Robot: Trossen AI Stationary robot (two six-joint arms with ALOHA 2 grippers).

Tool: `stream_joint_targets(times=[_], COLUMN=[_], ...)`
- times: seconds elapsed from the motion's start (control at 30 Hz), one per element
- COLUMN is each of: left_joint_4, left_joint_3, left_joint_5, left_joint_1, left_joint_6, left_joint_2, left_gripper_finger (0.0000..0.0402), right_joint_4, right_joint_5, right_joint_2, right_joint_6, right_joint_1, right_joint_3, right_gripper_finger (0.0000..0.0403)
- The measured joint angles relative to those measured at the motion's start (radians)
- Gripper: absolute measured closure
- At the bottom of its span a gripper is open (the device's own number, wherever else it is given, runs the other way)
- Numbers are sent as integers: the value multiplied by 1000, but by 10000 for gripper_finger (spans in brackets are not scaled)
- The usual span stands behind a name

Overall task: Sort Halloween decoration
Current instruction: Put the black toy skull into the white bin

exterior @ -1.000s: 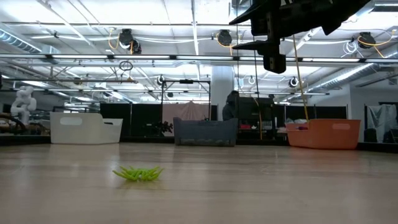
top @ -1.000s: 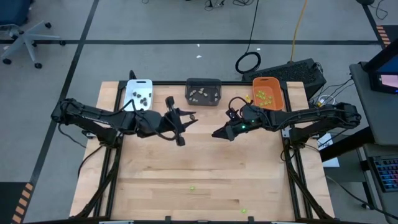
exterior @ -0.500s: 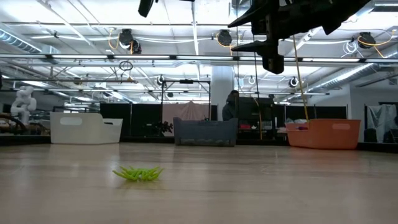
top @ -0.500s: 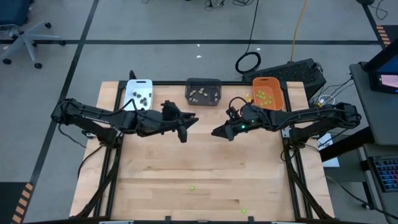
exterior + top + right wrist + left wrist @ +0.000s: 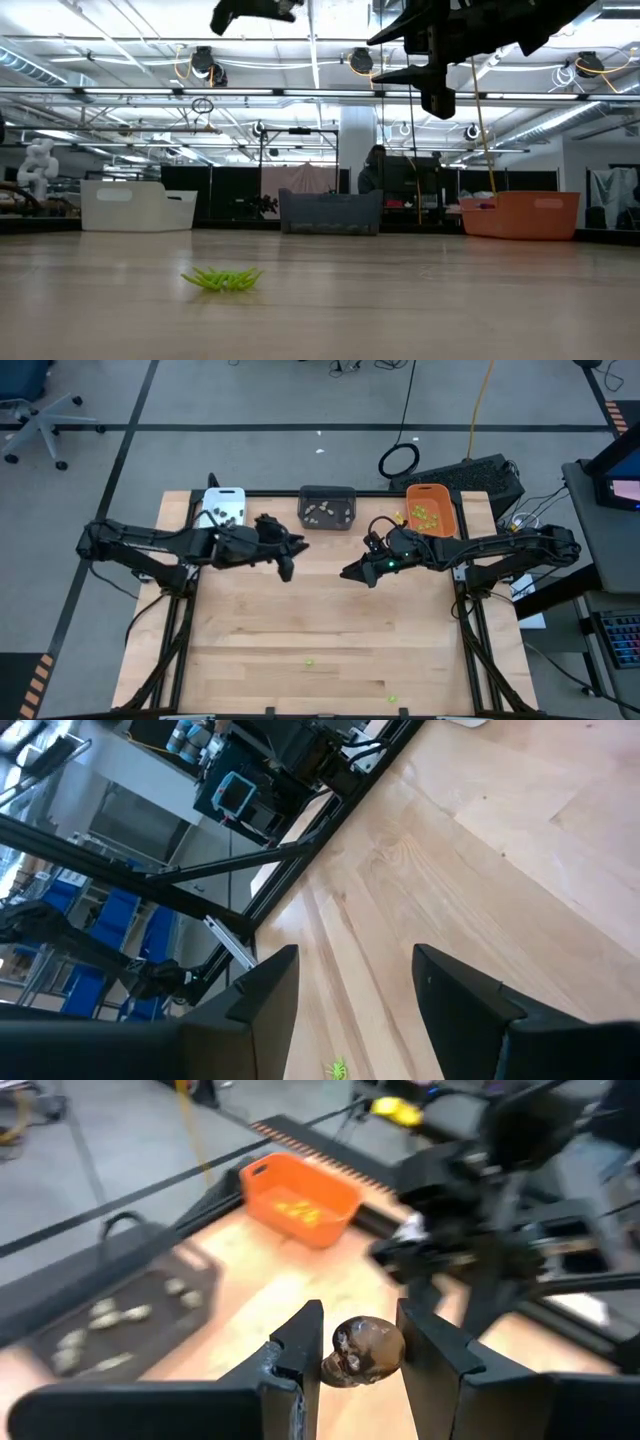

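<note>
Skull-shaped and glossy dark brown, a tiny piece point(image 5: 362, 1352) sits clamped between the two dark fingers point(image 5: 297, 1348) of the left gripper point(image 5: 285, 550), its hollow eye sockets facing outward. That gripper hangs above the table point(image 5: 330, 620), just short of the dark grey tray point(image 5: 327, 507), which holds several pale beige-grey pieces point(image 5: 320, 512). Beside it, the white tray point(image 5: 223, 508) holds a few dark pieces point(image 5: 230, 516), and the orange tray point(image 5: 431, 507) holds lime green ones point(image 5: 426, 515). The right gripper point(image 5: 352, 573) hangs near the left one, apart from it, its fingers about half open with nothing between them. Well away from both grippers, near the table's front edge, lie two lime green pieces point(image 5: 309, 660), one a spiky, leggy shape point(image 5: 223, 279) in the low view.
</note>
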Motion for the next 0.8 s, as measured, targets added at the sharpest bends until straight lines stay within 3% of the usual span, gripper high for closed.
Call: stream_joint_targets(times=[0.33,0.53,0.8], left_joint_4=[-405,-620,-733], left_joint_3=[0,-1,-117], left_joint_5=[60,76,119], left_joint_1=[186,361,585], left_joint_6=[121,212,230], left_joint_2=[-158,-166,-154], left_gripper_finger=[299,299,299], right_joint_4=[-29,-36,-41], right_joint_5=[0,25,48], right_joint_2=[0,0,0], right_joint_6=[-30,-30,-2], right_joint_1=[0,0,4], right_joint_3=[0,0,0], right_gripper_finger=[220,220,220])
